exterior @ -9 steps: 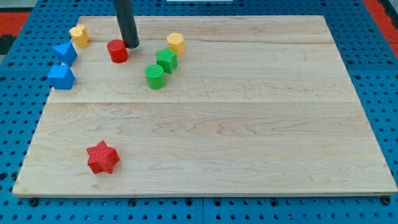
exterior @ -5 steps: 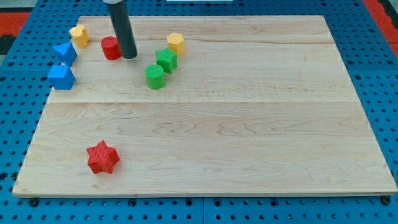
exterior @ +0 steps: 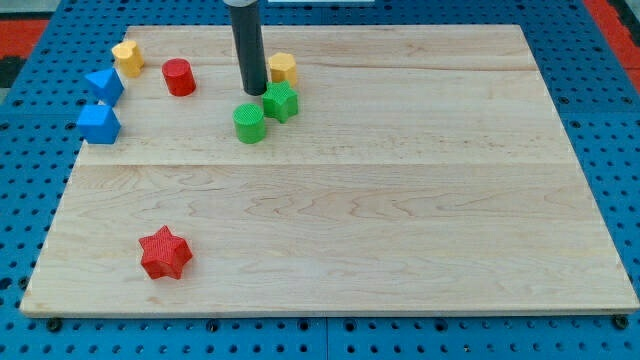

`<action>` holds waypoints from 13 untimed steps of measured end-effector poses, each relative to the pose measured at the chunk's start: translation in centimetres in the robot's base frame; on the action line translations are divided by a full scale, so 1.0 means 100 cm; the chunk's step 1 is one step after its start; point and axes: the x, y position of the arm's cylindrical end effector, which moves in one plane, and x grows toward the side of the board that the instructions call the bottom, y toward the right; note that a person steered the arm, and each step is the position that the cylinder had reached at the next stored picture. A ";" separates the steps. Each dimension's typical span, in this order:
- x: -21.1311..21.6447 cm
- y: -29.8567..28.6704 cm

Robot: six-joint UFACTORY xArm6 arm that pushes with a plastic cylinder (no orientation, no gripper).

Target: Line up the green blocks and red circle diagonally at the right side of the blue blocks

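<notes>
My tip (exterior: 253,92) stands at the view's upper middle, just left of the green star block (exterior: 281,101) and just above the green cylinder (exterior: 249,123). The two green blocks sit close together. The red circle (exterior: 179,77) lies to the left of my tip, apart from it. Two blue blocks sit at the view's left edge of the board: an upper one (exterior: 104,84) and a lower one (exterior: 98,124). The red circle is to the right of the upper blue block.
A yellow block (exterior: 127,56) sits above the blue blocks at the top left. Another yellow block (exterior: 283,67) lies just right of the rod. A red star (exterior: 165,252) sits at the bottom left. The wooden board (exterior: 400,200) rests on a blue pegboard.
The red circle slid left and slightly up, pushed by my tip. My tip then moved right to the green blocks, and the green star shifted a little to the right.
</notes>
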 end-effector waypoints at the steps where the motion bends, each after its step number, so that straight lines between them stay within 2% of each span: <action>1: 0.005 0.017; 2: 0.006 0.042; 3: 0.006 0.041; 5: 0.054 0.104; 7: 0.085 0.023; 8: 0.074 0.013; 9: 0.072 0.045; 11: 0.065 -0.041; 12: 0.062 -0.051; 13: 0.083 -0.040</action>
